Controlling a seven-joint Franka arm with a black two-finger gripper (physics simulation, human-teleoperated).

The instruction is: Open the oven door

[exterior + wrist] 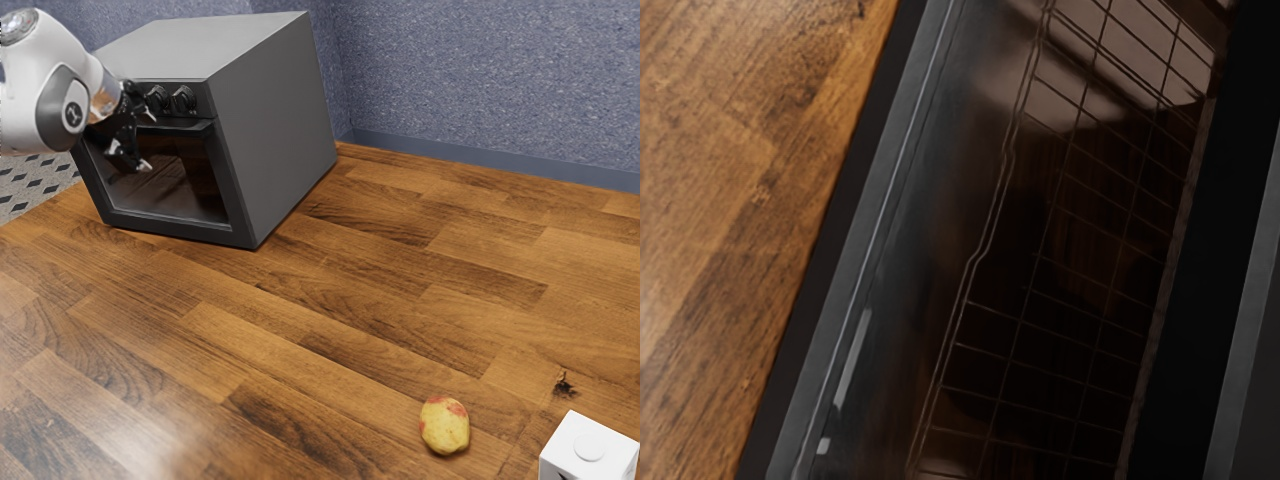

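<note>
In the exterior view the black gripper [147,142] is in front of the upper part of the oven door, its two fingertips apart, one above the other, with nothing seen between them. The grey oven [272,130] stands at the upper left, and its dark glass door [185,190] is closed. A dark bar, the handle [198,126], runs along the door's top, partly hidden by the gripper. Through the door glass [1080,260] in the wrist view, wire rack lines are visible. Whether the gripper touches the door cannot be told.
Two knobs [182,98] sit above the door. Far from the oven, a yellow-red fruit or potato [444,425], a small dark object [565,384] and a white box [588,455] are on the wooden table [330,330]. Blue-grey walls [480,80] stand behind.
</note>
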